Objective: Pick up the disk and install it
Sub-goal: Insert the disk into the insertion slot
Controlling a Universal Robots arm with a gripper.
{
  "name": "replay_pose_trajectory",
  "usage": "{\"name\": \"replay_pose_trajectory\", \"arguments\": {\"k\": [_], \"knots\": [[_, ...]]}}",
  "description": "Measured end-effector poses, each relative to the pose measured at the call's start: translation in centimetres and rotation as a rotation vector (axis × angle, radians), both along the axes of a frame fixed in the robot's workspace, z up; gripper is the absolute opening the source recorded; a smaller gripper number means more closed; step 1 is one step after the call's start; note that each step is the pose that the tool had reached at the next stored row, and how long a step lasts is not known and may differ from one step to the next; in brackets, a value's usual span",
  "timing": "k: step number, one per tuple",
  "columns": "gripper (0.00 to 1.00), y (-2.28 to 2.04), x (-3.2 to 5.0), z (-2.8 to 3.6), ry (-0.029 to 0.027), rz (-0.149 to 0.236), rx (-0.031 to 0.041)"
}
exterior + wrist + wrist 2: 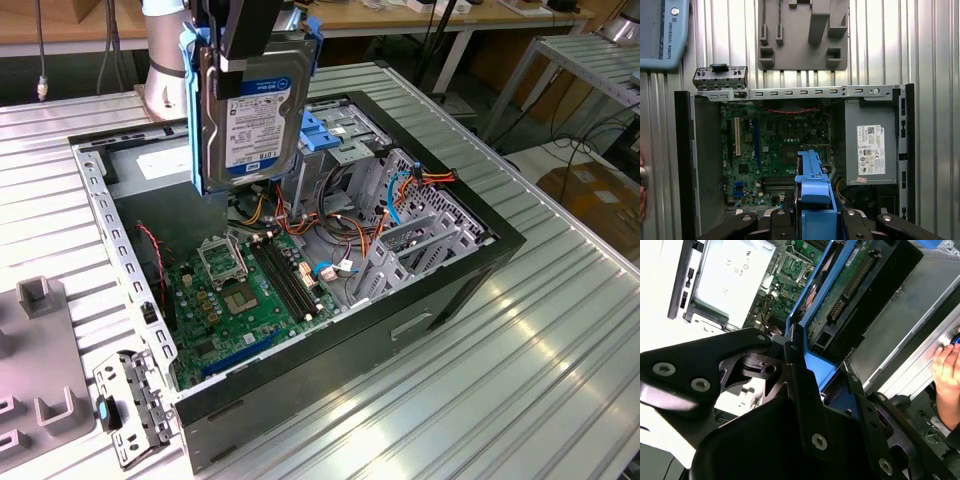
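The disk [252,112] hangs upright in the air above the open computer case [440,290], its white label with a blue band facing the exterior view. Blue carrier rails run down both of its sides. My gripper [252,55] is shut on the disk's top edge from above. In the second wrist view the black fingers [800,385] clamp the blue rail, with the disk's green circuit side [840,295] beyond them. In the first wrist view the blue rail [812,192] stands over the motherboard [775,145].
Inside the case are a grey power-supply box [871,147], loose cables [340,235] and a metal drive cage with a blue bracket [322,130]. A grey fixture plate [802,35] and a loose metal bracket [130,405] lie beside the case. A person's hand [947,372] is close to the case's outer wall.
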State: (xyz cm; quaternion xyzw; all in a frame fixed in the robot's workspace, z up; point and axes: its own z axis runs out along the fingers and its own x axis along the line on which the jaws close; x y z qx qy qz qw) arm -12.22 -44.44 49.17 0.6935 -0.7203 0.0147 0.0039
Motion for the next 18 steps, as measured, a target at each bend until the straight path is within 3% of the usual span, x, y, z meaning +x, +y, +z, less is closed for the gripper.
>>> {"name": "replay_pose_trajectory", "arguments": {"k": [11,18], "knots": [[0.37,-0.1,0.0,0.01,0.0001,0.0,-0.0002],[0.37,-0.09,0.0,0.48,0.0,0.0,-0.0001]]}}
